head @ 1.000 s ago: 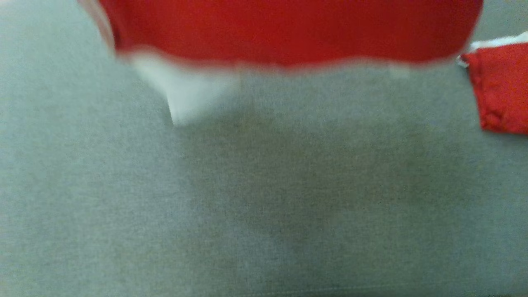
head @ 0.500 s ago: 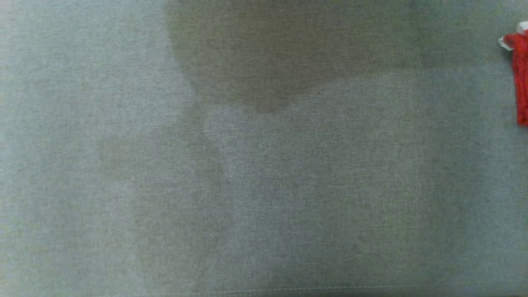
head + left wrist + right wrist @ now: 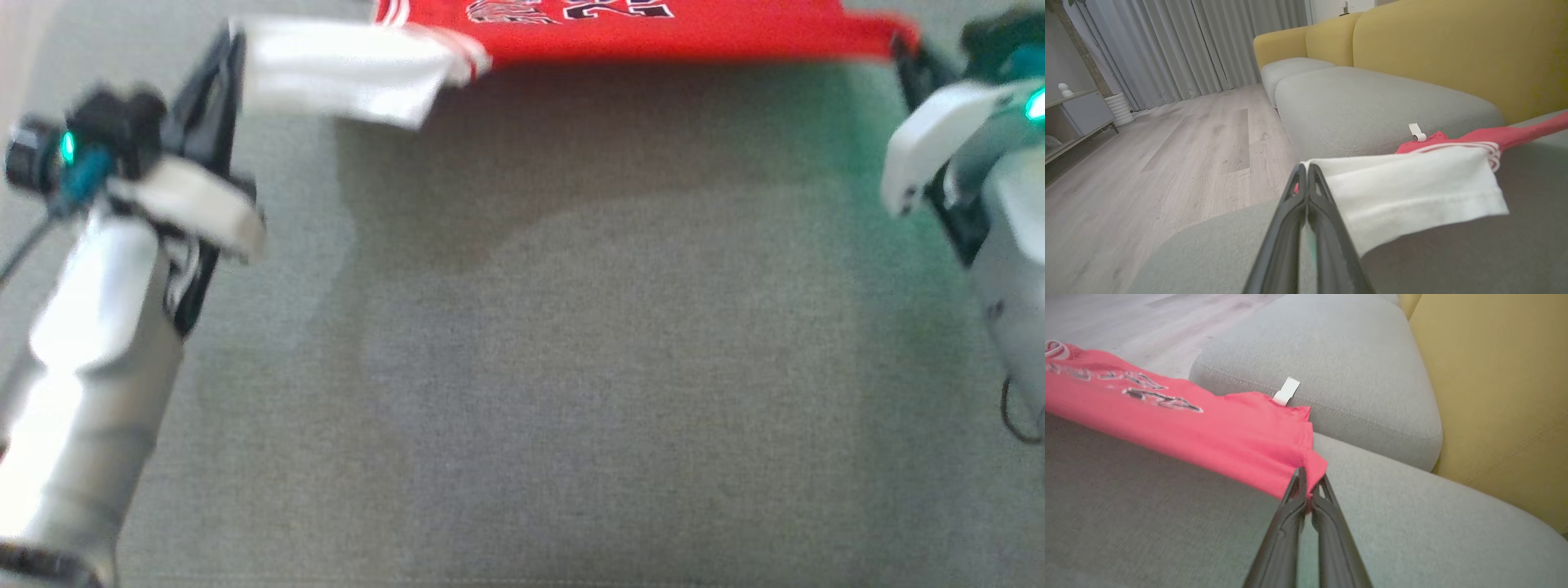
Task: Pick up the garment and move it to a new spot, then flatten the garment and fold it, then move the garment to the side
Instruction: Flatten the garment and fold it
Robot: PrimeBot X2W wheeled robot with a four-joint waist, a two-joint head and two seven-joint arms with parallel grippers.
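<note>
One taut red garment [image 3: 653, 37] over woven cushion [image 3: 571, 367].

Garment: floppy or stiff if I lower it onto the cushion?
Probably floppy: the garment hangs between the left gripper and right gripper, its white sleeve drooping. Likely light: fingertip pinches alone carry it.

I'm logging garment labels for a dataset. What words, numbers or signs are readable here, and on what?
Black-and-white print on the red garment: cut off in the head view, blurred in the right wrist view; unreadable.
White tag at its edge: no text can be made out.
Nothing else bears text.
</note>
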